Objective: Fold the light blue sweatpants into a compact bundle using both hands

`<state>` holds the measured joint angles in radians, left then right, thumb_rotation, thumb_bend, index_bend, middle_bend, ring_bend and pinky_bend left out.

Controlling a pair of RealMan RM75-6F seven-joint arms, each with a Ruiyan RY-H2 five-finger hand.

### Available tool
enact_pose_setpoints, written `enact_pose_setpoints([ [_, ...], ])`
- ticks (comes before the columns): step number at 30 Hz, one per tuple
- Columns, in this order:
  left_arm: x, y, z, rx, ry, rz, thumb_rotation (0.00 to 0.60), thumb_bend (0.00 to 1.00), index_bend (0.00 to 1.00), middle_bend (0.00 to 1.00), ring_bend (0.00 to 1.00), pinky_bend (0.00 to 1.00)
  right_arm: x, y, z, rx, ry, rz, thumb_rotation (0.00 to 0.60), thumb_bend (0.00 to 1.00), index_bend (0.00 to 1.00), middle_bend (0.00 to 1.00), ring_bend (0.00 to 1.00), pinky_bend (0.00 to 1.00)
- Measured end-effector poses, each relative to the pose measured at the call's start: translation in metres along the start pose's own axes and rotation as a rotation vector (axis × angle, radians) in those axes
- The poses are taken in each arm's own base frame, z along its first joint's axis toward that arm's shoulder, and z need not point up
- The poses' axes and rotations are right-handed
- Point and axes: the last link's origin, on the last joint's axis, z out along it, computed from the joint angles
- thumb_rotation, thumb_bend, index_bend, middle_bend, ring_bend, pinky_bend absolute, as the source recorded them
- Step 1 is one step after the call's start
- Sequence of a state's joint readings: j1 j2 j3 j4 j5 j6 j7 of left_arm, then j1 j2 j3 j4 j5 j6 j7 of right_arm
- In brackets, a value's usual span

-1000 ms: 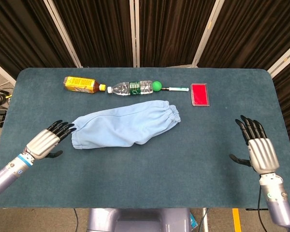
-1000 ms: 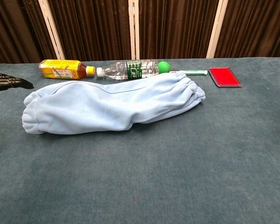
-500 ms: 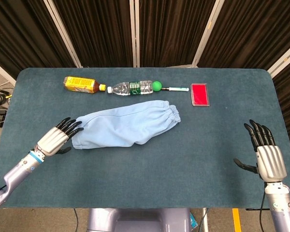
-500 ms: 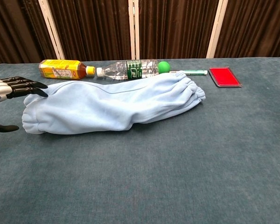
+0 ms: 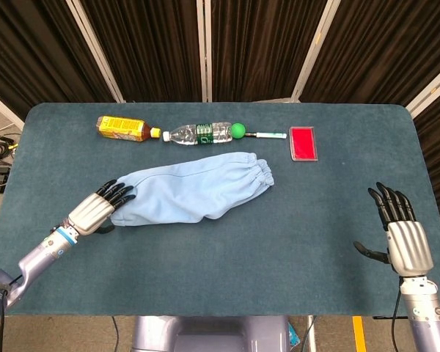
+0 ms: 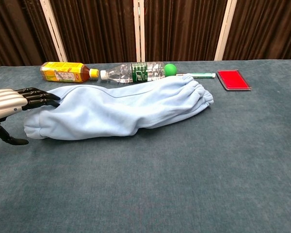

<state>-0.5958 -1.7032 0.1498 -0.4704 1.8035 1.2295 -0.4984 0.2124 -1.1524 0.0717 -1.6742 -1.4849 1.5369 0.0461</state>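
Observation:
The light blue sweatpants (image 5: pixel 194 192) (image 6: pixel 117 109) lie folded lengthwise across the middle of the table, elastic cuffs at the right end. My left hand (image 5: pixel 101 208) (image 6: pixel 13 108) is at their left end, fingers stretched out over the edge of the cloth and thumb low beside it, gripping nothing. My right hand (image 5: pixel 400 236) hovers open near the table's right front edge, far from the pants, and shows only in the head view.
Along the back stand in a row an orange-labelled bottle (image 5: pixel 122 128), a clear water bottle (image 5: pixel 200 133), a green ball (image 5: pixel 237 131), a pen (image 5: pixel 270 135) and a red flat case (image 5: pixel 303 142). The teal table (image 5: pixel 279 249) extends bare in front of the pants.
My left hand has moved right until its fingertips reach over the left end of the pants. My right hand shifted only slightly toward the front right edge, then held still.

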Motion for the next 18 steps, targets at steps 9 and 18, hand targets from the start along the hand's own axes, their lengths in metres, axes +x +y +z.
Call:
enact_pose_setpoints([
  [9,-0.003,0.004,0.01,0.003,-0.005,0.007,0.6,0.28,0.05,0.0,0.0,0.0,0.0,0.001,0.0,-0.004,-0.009,0.019,0.6,0.0,0.0,0.0,0.0,0.0],
  [18,-0.005,0.008,0.016,0.002,-0.005,0.023,0.6,0.41,0.05,0.0,0.0,0.0,0.001,0.0,0.0,0.0,-0.001,0.018,0.6,0.0,0.0,0.0,0.0,0.0],
])
